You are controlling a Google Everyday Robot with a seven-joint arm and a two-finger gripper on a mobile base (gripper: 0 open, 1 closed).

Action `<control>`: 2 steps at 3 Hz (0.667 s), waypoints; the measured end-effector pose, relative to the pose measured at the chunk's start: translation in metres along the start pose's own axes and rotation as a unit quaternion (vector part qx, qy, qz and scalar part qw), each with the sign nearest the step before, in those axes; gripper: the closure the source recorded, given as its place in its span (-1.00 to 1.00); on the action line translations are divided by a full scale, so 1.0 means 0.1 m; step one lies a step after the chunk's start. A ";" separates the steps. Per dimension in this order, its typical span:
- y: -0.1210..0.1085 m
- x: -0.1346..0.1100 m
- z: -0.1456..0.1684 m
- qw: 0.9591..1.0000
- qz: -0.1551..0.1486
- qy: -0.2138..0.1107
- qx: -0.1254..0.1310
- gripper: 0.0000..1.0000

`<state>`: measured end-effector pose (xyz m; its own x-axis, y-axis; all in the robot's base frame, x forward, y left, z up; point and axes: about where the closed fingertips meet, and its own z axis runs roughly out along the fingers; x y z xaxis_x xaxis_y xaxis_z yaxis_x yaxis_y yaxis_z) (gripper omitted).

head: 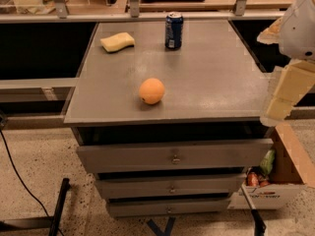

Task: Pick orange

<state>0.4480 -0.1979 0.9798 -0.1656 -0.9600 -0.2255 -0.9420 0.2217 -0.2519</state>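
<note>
The orange [151, 91] sits on the grey bench [216, 77], toward its 6 o'clock edge. The pincer [284, 100] hangs at the bench's 3 o'clock edge; it is wide open.

The grey worktop [211, 77] is a flat, scuffed metal surface topping a cabinet of 3 drawers [172, 157]. 3 things lie directly on it. The orange [151, 91] sits alone toward the front edge, slightly left of the middle. A pale yellow sponge [117, 42] lies flat near the back left corner. A blue soda can [173, 30] stands upright at the back, about mid-width, near the sponge but not touching it. The gripper [283, 102] hangs off the worktop's right edge, well apart from the orange.
</note>
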 end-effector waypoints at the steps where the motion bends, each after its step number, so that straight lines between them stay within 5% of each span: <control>1: -0.10 -0.16 0.10 1.000 -0.020 -0.016 -0.016 -1.00; 2: -0.25 -0.27 0.22 0.998 -0.031 -0.044 -0.025 -1.00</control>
<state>0.4822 -0.1735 0.9712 -0.0818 -0.9528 -0.2925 -0.9634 0.1508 -0.2218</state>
